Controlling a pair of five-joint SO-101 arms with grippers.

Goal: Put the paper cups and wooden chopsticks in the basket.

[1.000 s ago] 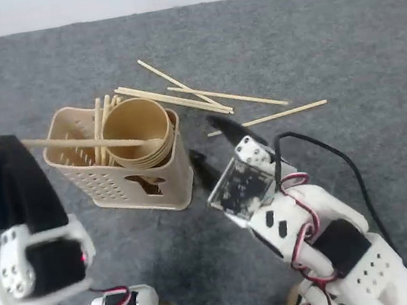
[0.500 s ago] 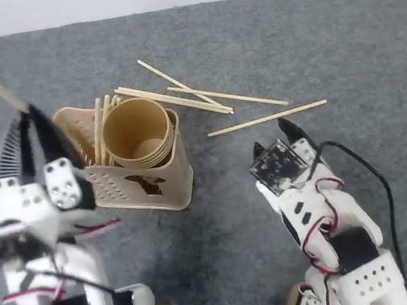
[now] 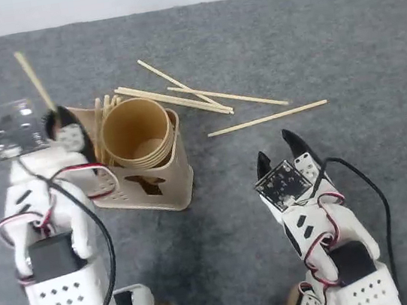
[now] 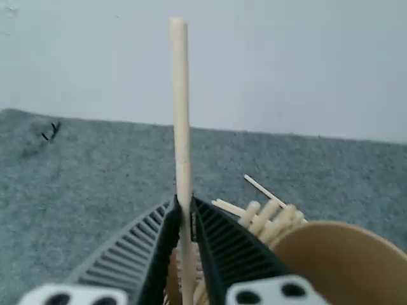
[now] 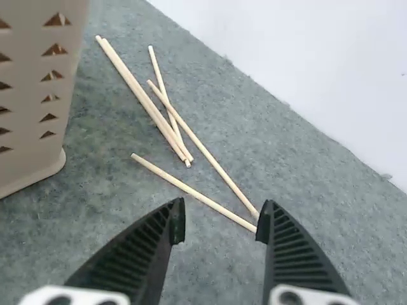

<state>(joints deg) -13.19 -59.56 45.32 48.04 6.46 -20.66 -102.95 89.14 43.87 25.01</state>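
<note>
Left gripper (image 4: 184,208): jaws closed tight on one chopstick (image 4: 180,114), which stands nearly upright. In the high view the gripper is at the left end of the basket (image 3: 144,187).

Right gripper (image 3: 276,150): jaws wide apart, holding nothing, above the grey mat (image 3: 340,42) to the right of the basket.

Basket: upright on the mat. It holds one nested stack of paper cups (image 3: 138,131). Several rims show, but the exact number cannot be told. A bundle of chopsticks (image 3: 101,117) leans between the cups and the left wall; about four ends show in the left wrist view.

Loose chopsticks (image 3: 207,100) on the mat: five counted. Four lie crossed together just behind the basket's right end. The fifth (image 3: 267,118) lies apart, nearest the open gripper and not touching it.
</note>
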